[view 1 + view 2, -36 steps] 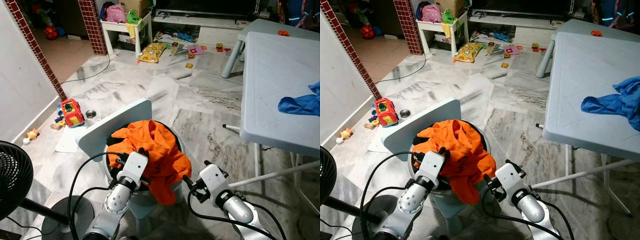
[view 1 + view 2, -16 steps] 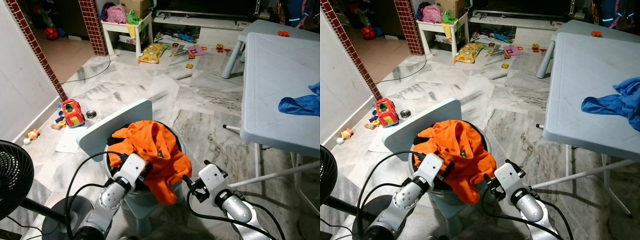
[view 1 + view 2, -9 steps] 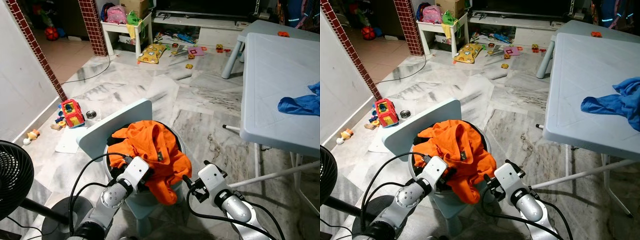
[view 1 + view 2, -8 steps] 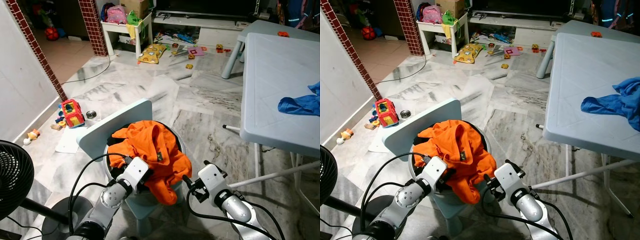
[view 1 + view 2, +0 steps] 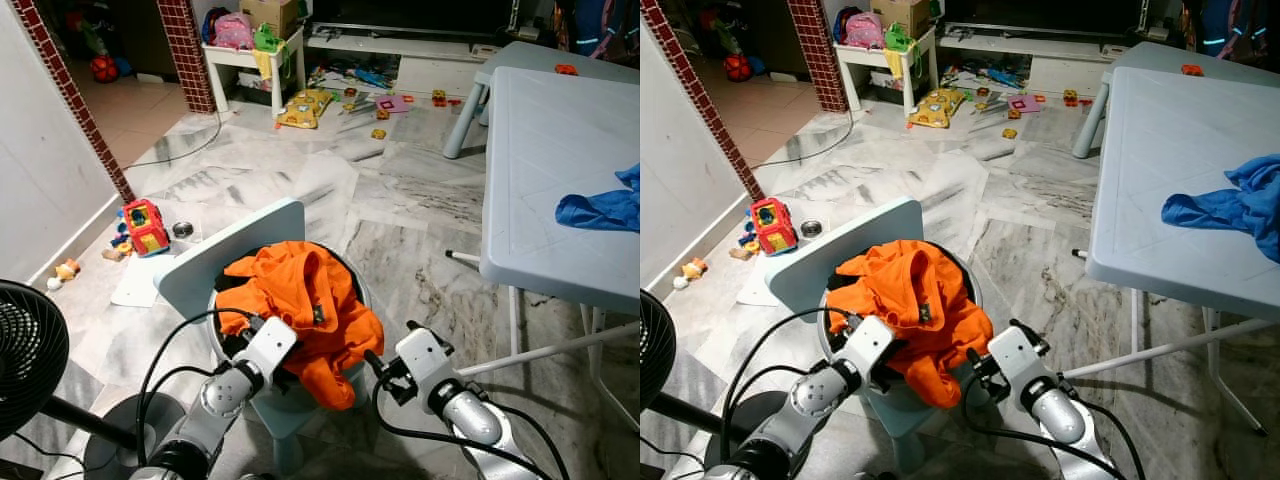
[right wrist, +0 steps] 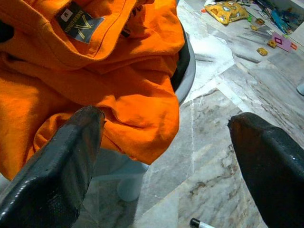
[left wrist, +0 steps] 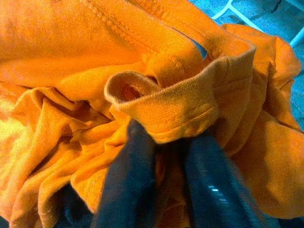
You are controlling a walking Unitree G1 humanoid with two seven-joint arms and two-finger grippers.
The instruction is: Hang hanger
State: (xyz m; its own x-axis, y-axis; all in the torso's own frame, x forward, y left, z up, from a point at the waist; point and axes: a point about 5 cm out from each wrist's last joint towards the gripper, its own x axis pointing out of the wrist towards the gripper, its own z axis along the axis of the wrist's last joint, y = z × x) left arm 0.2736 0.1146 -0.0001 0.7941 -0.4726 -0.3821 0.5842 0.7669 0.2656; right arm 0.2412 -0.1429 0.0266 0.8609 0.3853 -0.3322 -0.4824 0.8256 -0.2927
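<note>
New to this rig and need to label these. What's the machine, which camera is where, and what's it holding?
It is a robot with two silver arms, each ending in a claw with two long black fingers. The two wide pictures come from a stereo camera on its head, looking down and forward. The two close-ups come from cameras on the wrists, looking along each claw's fingers.

In front of it an orange shirt is heaped in a round basket on a small pale blue chair. The left claw has its fingers pinched on a fold of the shirt. The right claw is open beside the shirt's hanging edge, holding nothing.

To the right, a blue cloth lies on a grey table. I see no hanger.
</note>
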